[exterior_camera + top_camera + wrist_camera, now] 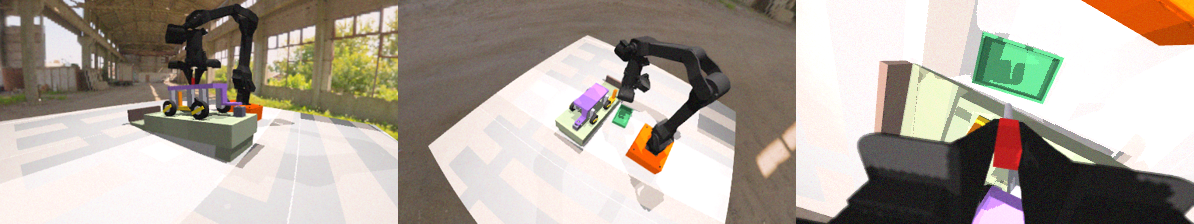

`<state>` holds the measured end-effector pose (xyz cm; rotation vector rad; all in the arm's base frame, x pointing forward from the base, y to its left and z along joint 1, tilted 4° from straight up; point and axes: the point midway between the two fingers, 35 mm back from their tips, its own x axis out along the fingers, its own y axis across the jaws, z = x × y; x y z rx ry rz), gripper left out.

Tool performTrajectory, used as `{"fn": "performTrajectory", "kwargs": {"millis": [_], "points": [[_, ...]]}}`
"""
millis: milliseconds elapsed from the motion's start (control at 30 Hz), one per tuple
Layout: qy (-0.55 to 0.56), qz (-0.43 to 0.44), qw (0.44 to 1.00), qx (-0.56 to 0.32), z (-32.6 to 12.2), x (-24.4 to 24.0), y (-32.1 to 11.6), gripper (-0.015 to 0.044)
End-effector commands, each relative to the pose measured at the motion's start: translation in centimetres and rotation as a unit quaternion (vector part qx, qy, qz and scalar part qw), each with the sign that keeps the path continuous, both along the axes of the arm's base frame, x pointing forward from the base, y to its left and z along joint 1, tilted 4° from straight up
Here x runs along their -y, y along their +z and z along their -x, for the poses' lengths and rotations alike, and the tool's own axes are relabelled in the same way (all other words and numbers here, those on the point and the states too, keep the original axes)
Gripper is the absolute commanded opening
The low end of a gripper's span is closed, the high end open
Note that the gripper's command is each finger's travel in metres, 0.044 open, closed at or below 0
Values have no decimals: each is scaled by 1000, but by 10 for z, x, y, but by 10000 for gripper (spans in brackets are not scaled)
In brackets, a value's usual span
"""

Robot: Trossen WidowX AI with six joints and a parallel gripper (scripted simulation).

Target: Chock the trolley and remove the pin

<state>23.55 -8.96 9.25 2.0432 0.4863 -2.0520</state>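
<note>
The trolley [591, 97] [197, 87] [1000, 207], purple-topped with grey posts and black, yellow-marked wheels, stands on the pale green ramp [571, 130] [194, 126] [933, 100] on the desk [526, 163] [116, 179] [1106, 80]. Above the ramp's far side in the exterior view, the claw [626, 97] [193, 81] [1007, 125] pinches the red-headed stop pin [193, 78] [1008, 144].

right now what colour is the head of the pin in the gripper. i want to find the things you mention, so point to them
red [193, 81] [1008, 144], clearest in wrist view

Setting: open industrial hall, weathered pillars [29, 50] and roof beams overhead. Tall paned windows [355, 50] at right (green foliage outside, sunlit). Brownish floor [495, 31]. Pale table [526, 167] [116, 175] [1106, 75], brightly lit, patchy grey shadows.
</note>
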Motion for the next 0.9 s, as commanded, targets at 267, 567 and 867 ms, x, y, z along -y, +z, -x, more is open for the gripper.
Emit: {"fn": "performTrajectory", "kwargs": {"millis": [267, 567, 867], "points": [[-93, 21, 995, -5, 0, -1, 0, 0], [-93, 21, 995, -7, 22, -1, -14, 0], [-92, 34, 995, -4, 30, 0, -23, 0]]}}
